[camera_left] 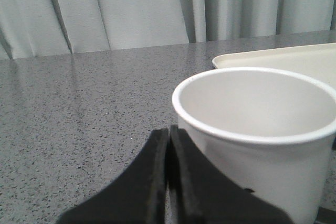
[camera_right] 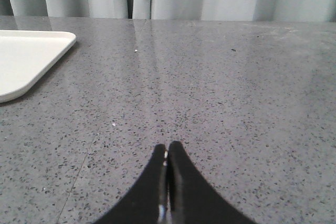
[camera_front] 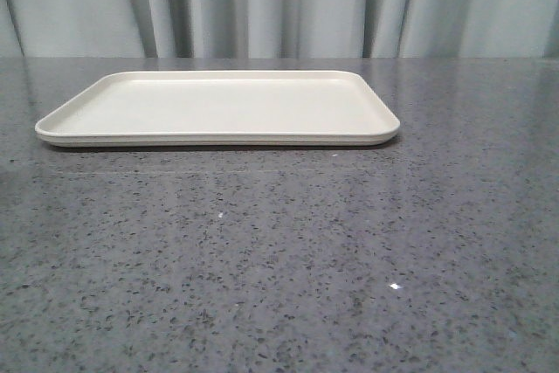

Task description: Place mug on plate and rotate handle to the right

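The white mug fills the lower right of the left wrist view and stands upright on the grey table, its empty inside showing. My left gripper is shut with nothing between its fingers, and its tips sit right beside the mug's wall. Of the handle I make out only a dark sliver at the frame edge. The cream plate lies flat and bare at the table's far middle. Its edge shows just beyond the mug. My right gripper is shut and empty over bare table, with the plate's corner off to one side. The front view shows neither gripper nor the mug.
A speckled grey tabletop stretches in front of the plate. A pale pleated curtain hangs behind the table's far edge.
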{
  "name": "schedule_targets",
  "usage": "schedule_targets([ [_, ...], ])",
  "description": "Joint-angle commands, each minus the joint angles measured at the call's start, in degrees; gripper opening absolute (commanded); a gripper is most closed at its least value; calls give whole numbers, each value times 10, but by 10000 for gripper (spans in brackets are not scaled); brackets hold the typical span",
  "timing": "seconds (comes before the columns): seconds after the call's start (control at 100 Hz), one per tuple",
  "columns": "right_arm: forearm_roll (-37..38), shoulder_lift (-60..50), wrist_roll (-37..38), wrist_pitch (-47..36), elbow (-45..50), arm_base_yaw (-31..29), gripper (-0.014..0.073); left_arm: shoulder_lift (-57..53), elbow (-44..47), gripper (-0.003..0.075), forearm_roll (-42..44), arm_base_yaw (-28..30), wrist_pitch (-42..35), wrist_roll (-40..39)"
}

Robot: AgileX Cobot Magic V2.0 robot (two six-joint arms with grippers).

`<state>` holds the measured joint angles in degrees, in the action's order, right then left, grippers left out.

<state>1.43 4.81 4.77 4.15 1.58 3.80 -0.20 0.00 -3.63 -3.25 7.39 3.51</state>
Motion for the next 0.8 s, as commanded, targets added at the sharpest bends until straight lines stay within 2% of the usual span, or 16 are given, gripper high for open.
schedule_targets([
  [0.0,8,4,-3,-47,0,0,-65,-17,6,-20,0,0,-47,2],
  [0.27,8,4,-3,-83,-1,0,-65,-17,-3,-20,-16,0,-77,1],
  [0.49,8,6,-3,-60,-61,0,-65,-14,-97,-20,-62,0,-41,1],
  [0.56,8,8,-3,-21,-102,0,-65,-5,-142,-20,-68,0,-11,1],
  [0.79,18,60,-4,196,-266,0,-65,74,-296,-20,-84,0,98,-10],
])
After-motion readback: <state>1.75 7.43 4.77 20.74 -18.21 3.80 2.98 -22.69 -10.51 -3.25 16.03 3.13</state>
